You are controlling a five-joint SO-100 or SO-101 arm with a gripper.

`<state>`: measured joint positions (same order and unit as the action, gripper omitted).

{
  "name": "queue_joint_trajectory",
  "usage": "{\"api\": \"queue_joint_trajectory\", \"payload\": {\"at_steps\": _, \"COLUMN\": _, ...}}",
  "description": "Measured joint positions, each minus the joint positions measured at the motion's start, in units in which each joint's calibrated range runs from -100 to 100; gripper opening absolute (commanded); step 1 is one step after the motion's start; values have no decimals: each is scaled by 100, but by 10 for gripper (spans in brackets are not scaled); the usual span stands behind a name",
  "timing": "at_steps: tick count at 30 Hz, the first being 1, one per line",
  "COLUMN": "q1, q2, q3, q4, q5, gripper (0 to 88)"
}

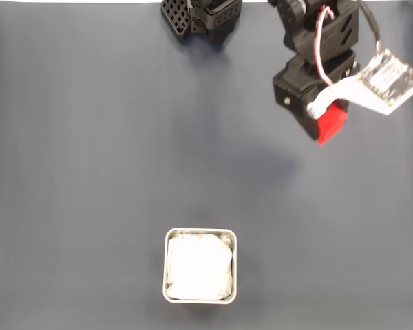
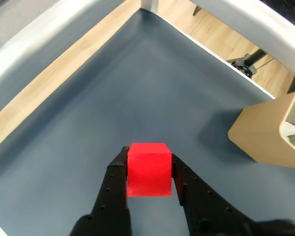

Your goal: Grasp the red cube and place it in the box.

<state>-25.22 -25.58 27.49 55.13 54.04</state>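
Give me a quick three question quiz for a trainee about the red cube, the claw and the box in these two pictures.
1. True or false: the claw is shut on the cube.
2. In the fixed view, the box lies where relative to the cube? A: above and right. B: below and left. C: directly beside it, touching.
3. Fill in: the box holds white padding and ____ cube.

Key:
1. True; in the wrist view a black finger presses each side of the cube.
2. B.
3. No; the cube is at the claw, far from the box.
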Motion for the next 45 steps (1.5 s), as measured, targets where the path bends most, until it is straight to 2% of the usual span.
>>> {"api": "queue_joint_trajectory", "payload": {"at_steps": 18, "q1": 1098, "q2": 1120, "q3": -1736, "q4": -119, "q5": 10, "gripper": 0}}
{"api": "queue_joint_trajectory", "payload": {"at_steps": 45, "q1": 2493, "q2": 2518, "q3": -2939, "q4": -740, "q5": -24, "gripper": 0}}
